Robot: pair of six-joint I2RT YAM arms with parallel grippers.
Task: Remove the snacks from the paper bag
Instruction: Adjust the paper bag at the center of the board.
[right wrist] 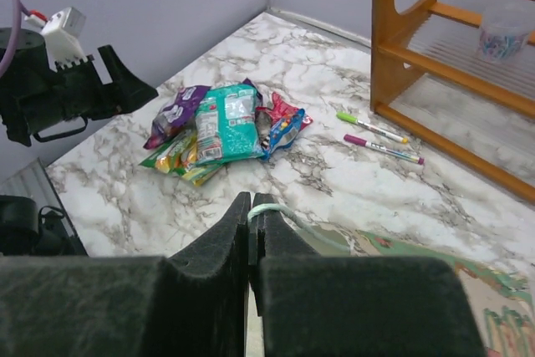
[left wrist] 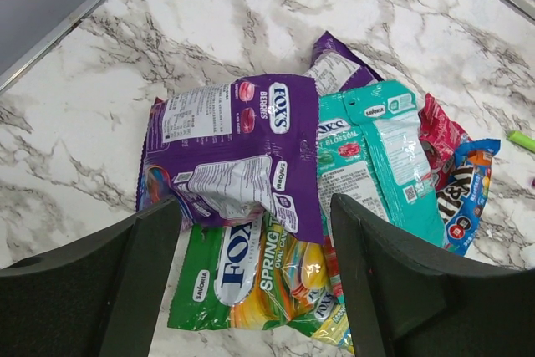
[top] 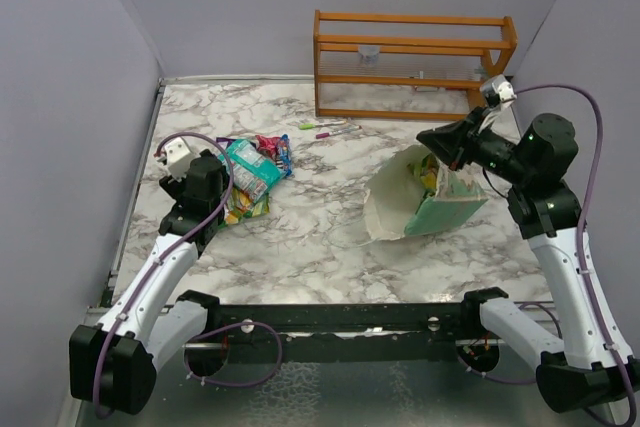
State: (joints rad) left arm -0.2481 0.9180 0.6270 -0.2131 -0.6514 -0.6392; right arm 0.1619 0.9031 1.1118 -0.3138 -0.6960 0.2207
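Scene: We see a marble desk [top: 310, 237] with the job well under way, the snacks [top: 252, 175] heaped on the left and the paper bag [top: 420, 202] standing well apart on the right.

Done so far: A pile lies loose on the desk, outside the bag. We count a purple packet [left wrist: 234, 156] on top, a green-yellow packet [left wrist: 251, 277] under it, a teal packet [left wrist: 376, 156] beside it, and a red packet [left wrist: 439, 131] and a blue packet [left wrist: 468, 198] at the far edge, all overlapping.

Left hand: The left hand [left wrist: 255, 265] hovers over the pile with its fingers spread wide, one on either side of the purple packet, holding nothing.

Right hand: The right hand [right wrist: 252, 206] is pressed together on the bag's white string handle [right wrist: 276, 209], pinching the cord between its fingertips at the bag's upper rim.

Paper bag: It hangs tilted from that grip, its pale inside turned toward the pile and its lower edge apparently resting on the desk.

Left to do: We make out a patch of yellow-green inside the bag's mouth from above; we judge at least one packet remains in there, though we cannot tell how many.

Standing: By our reckoning, most of the task is finished and the last emptying is pending.

Bystanders: Two pens [top: 325, 127] and an orange wooden rack [top: 415, 62] sit at the back, untouched.
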